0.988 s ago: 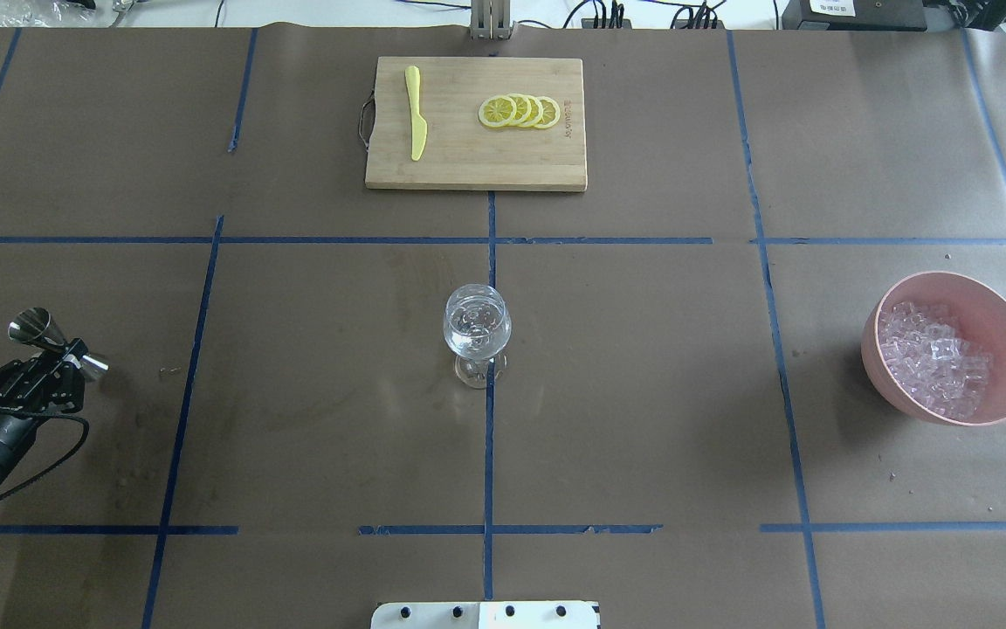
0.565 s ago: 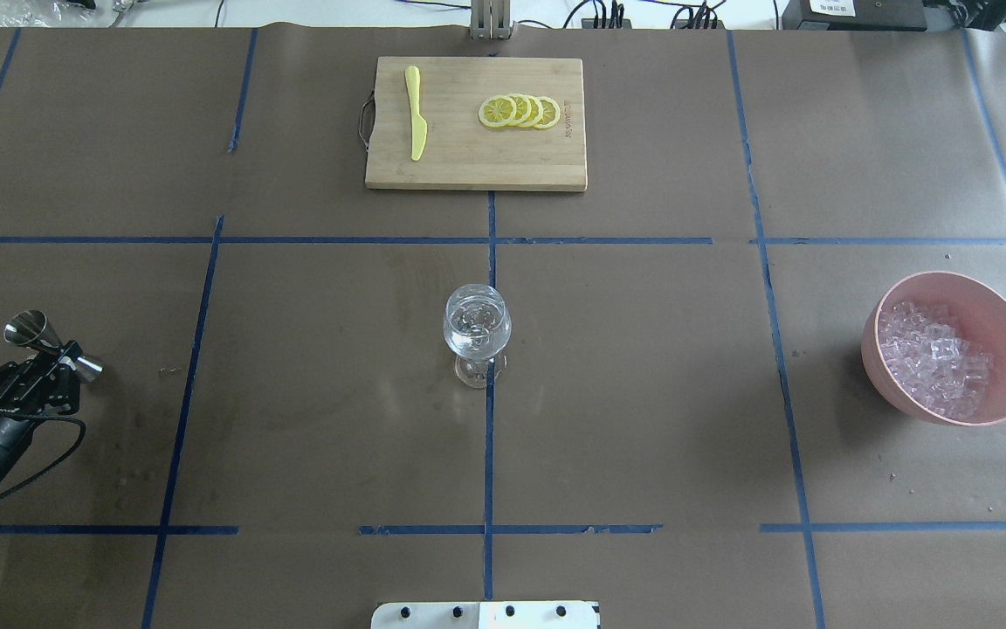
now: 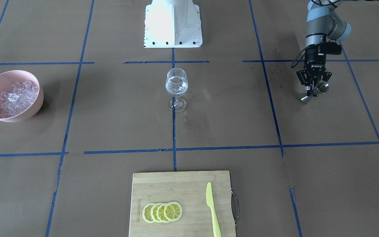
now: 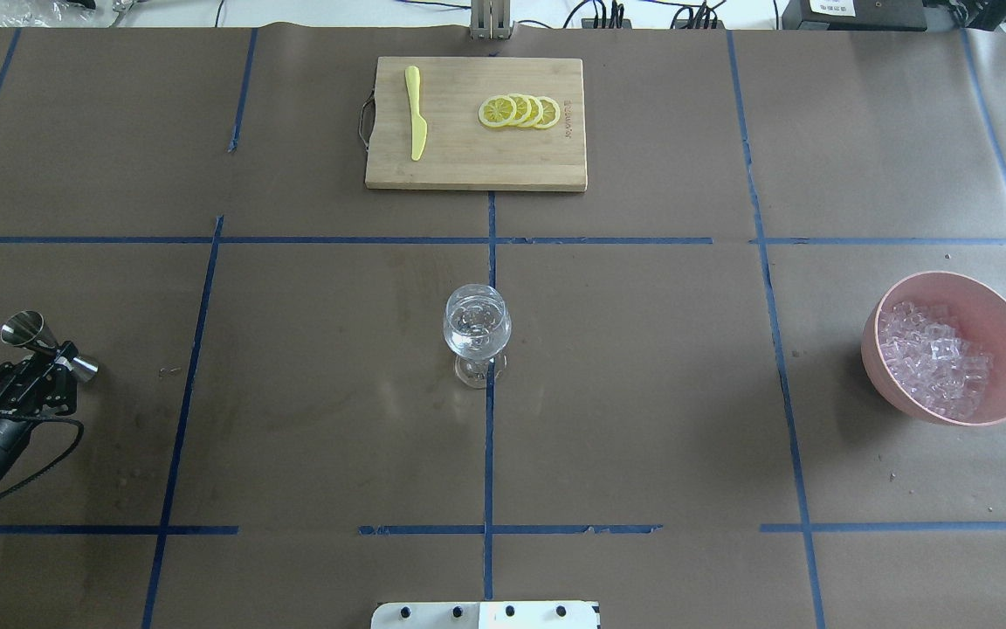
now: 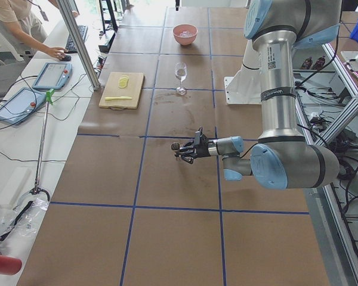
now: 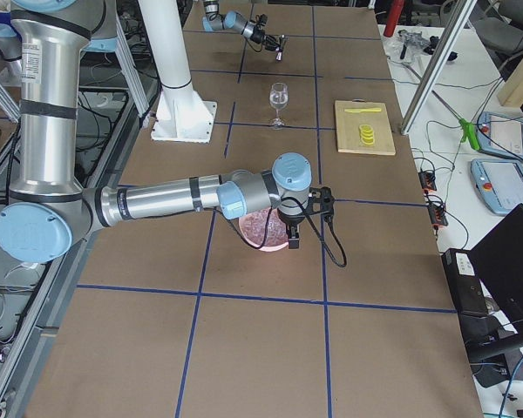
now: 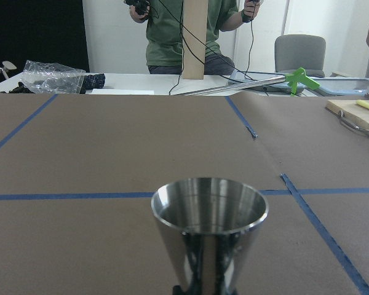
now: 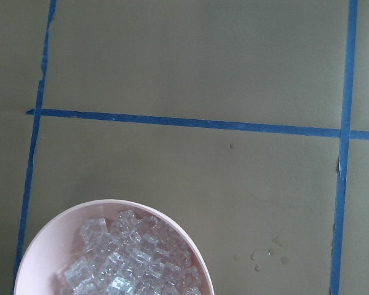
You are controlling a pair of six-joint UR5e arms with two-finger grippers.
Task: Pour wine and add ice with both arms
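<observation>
A stemmed glass point(image 4: 477, 330) stands at the table's centre, partly filled with clear wine point(image 3: 176, 84). My left gripper point(image 4: 56, 360) is at the far left, shut on the waist of a steel jigger point(image 4: 38, 341), which shows at the lower middle of the left wrist view point(image 7: 209, 227) and hangs just above the table point(image 3: 315, 92). Ice point(image 4: 931, 360) fills a pink bowl point(image 4: 996, 301) at the right. My right gripper point(image 6: 292, 237) shows only in the exterior right and left views, hovering over the bowl's edge; I cannot tell whether it is open or shut. Its wrist camera looks down on the ice point(image 8: 132, 261).
A bamboo cutting board point(image 4: 468, 170) at the far middle holds a yellow knife point(image 4: 416, 114) and lemon slices point(image 4: 520, 112). The white pedestal point(image 3: 173, 23) stands at the robot's side. Small drops dot the paper near the bowl point(image 8: 261, 255). A person stands beyond the table point(image 7: 184, 31).
My left gripper has drifted a little to the left with the jigger still in it. The glass and bowl have not moved.
</observation>
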